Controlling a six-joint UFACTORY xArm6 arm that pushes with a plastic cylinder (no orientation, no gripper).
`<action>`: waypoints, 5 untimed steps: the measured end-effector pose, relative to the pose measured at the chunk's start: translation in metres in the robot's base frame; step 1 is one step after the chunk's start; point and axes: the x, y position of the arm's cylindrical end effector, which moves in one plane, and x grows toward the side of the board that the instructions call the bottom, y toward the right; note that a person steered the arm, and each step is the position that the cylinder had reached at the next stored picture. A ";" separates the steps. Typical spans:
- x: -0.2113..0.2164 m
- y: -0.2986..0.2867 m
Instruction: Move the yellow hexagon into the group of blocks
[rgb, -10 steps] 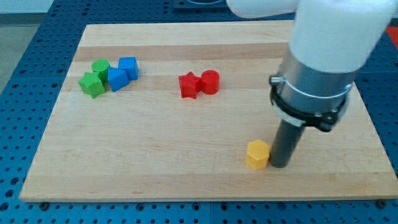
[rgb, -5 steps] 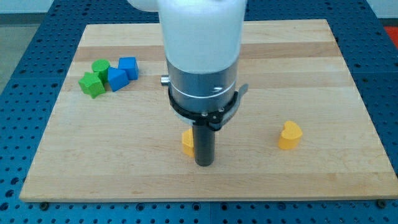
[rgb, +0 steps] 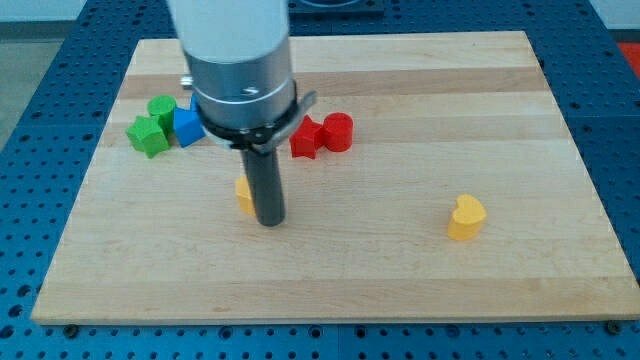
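Wooden table (rgb: 560, 120) over blue perforated base (rgb: 620, 160). Red star block (rgb: 305, 138) touching red cylinder (rgb: 338, 131), upper middle. Yellow heart block (rgb: 466, 217) alone toward view's right, well apart from red pair.
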 end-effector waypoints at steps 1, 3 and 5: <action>-0.005 -0.008; -0.034 -0.009; -0.063 -0.029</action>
